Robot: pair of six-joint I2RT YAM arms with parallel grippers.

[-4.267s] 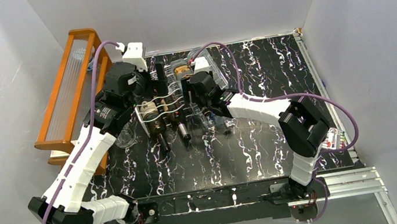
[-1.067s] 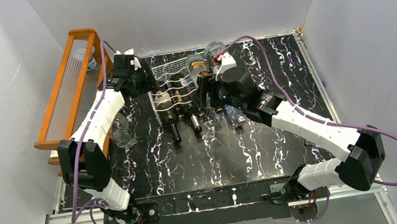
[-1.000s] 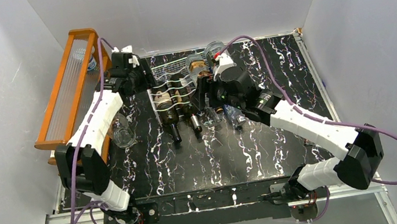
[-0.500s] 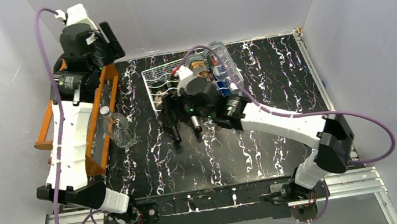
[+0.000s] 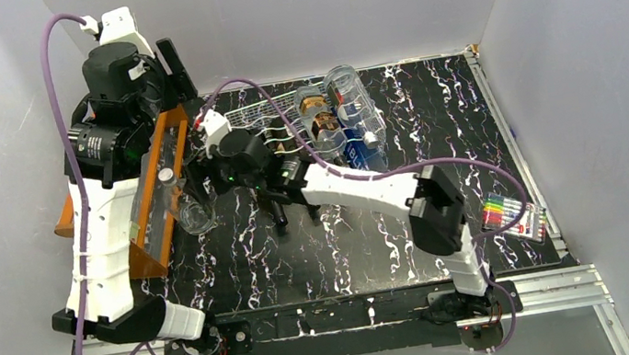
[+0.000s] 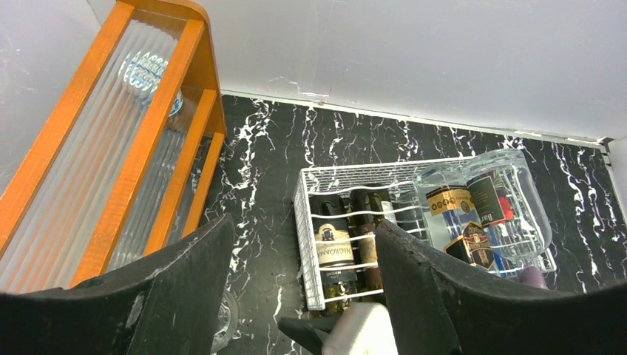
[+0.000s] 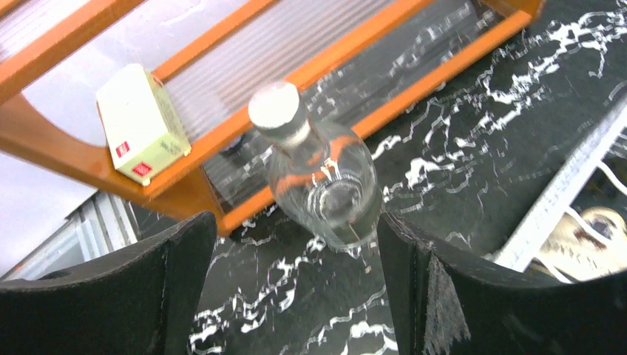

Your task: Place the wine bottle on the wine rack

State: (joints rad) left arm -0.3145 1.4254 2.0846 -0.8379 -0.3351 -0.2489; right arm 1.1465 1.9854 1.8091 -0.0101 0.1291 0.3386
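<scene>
The silver-white wire wine rack [image 5: 248, 115] [image 6: 309, 222] lies at the back middle of the table. Two dark wine bottles [image 6: 334, 248] lie in its left grooves, necks [image 5: 279, 216] pointing towards me. A clear glass bottle [image 5: 193, 213] [image 7: 322, 181] with a pale cap stands upright beside the orange shelf. My right gripper [image 5: 200, 182] [image 7: 292, 248] is open, and the bottle's neck is just ahead of its fingertips, untouched. High over the shelf's far end, my left gripper [image 5: 173, 67] [image 6: 303, 240] is open and empty.
The tall orange wooden shelf [image 5: 111, 174] [image 7: 347, 55] runs along the left wall, with a small pale box [image 7: 140, 133] on its lower board. Two clear glass bottles [image 5: 350, 109] [image 6: 484, 211] with labels lie on the rack's right part. A pack of pens [image 5: 512, 211] lies front right.
My left arm has lifted away from the rack to high over the orange shelf. My right arm has swung left from the rack to the clear bottle, its jaws opening wider.
</scene>
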